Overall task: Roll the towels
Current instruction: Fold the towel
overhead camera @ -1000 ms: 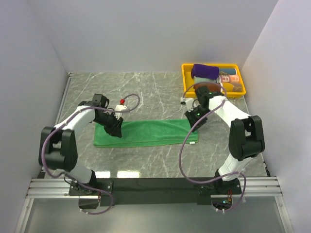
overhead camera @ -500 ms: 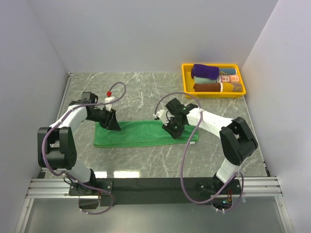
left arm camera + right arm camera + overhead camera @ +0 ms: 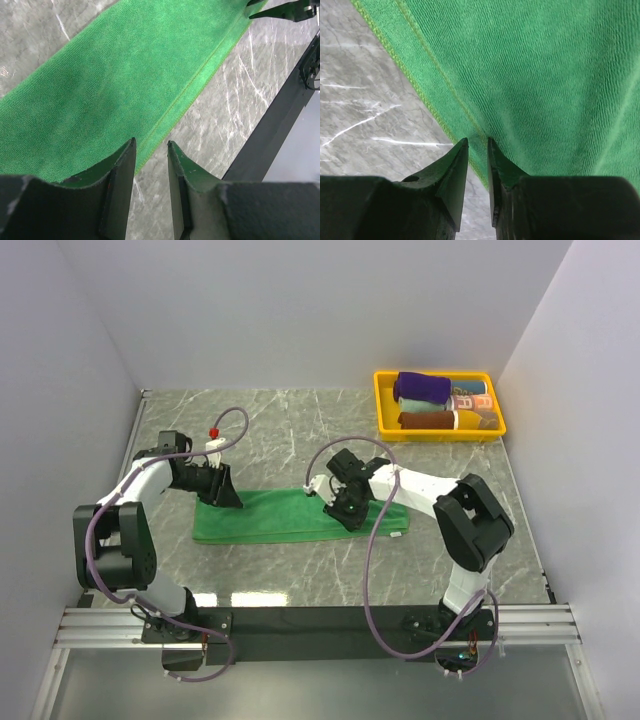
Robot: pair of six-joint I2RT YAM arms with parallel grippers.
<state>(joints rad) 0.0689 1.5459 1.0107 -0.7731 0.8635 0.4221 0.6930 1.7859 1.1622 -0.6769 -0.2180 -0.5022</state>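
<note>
My left pincer (image 3: 224, 492) hangs slightly spread over the nine-o'clock end of the green towel (image 3: 280, 517), which lies flat mid-table. My right pincer (image 3: 340, 510) meets its hem toward three o'clock, jaws nearly together, and I cannot tell if it grips. Rolling looks unstarted, so next both should nip one short end and turn it over, with open table (image 3: 300, 430) all round; the purple towel (image 3: 421, 387) sits rolled in the tray (image 3: 379, 400) at one o'clock.

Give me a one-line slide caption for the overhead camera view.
Left pincer and right pincer over a flat green towel on the marble table; yellow tray behind holds rolled towels.
</note>
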